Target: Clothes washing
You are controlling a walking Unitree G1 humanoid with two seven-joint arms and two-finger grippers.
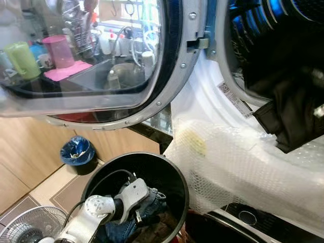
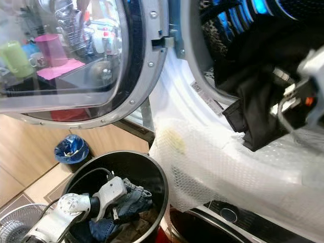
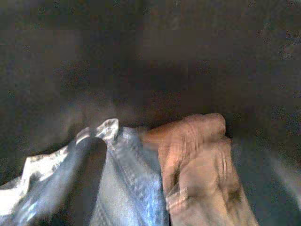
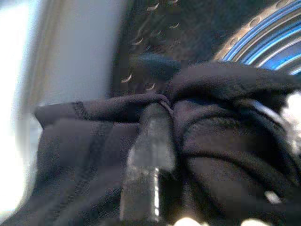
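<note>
A black laundry basket [image 1: 174, 172] stands on the floor below the open washing machine. My left gripper [image 1: 144, 210] reaches down into it and is open over a bunch of blue jeans [image 1: 154, 198]. In the left wrist view the jeans [image 3: 127, 179] lie beside a tan garment [image 3: 202, 160]. A black garment [image 2: 253, 106] hangs out of the drum [image 2: 243, 20] over its lip. My right gripper [image 2: 276, 86] is at the drum mouth, shut on this garment. One of its fingers [image 4: 150, 141] has the black cloth [image 4: 84, 155] folded over it.
The round glass door [image 1: 101, 61] stands wide open at upper left, above the basket. White bubble wrap [image 1: 243, 167] drapes over the machine's front. A small bin with a blue bag [image 1: 77, 152] and a floor fan [image 1: 30, 225] stand by the wooden cabinets at left.
</note>
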